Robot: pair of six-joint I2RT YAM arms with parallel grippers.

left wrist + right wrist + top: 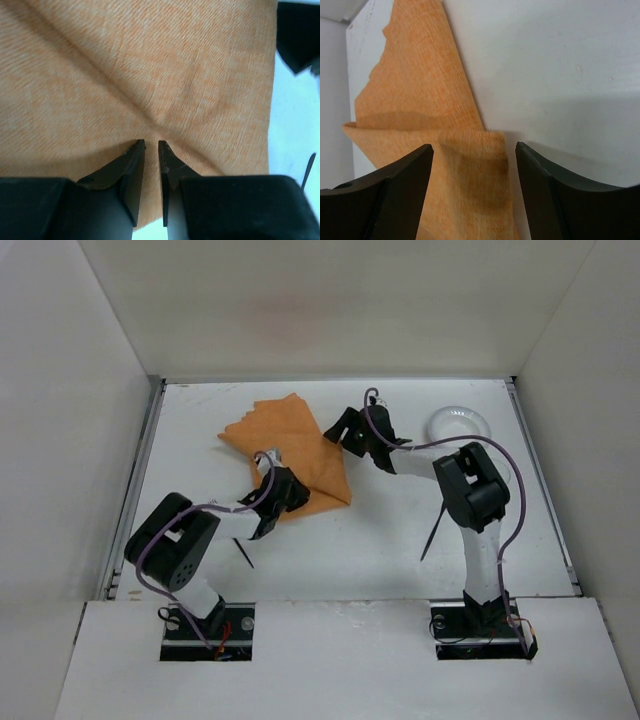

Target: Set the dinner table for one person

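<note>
Closest to my left wrist lens, the left jaws sit nearly closed, a thin slit between their tips, right at the orange cloth [150, 75]; I can't tell whether they pinch it. The white tabletop [400, 540] carries that cloth, rumpled, on its far left part. The right jaws gape wide over a folded cloth edge, holding nothing. A white plate [458, 425] rests far right, apart from the cloth.
</note>
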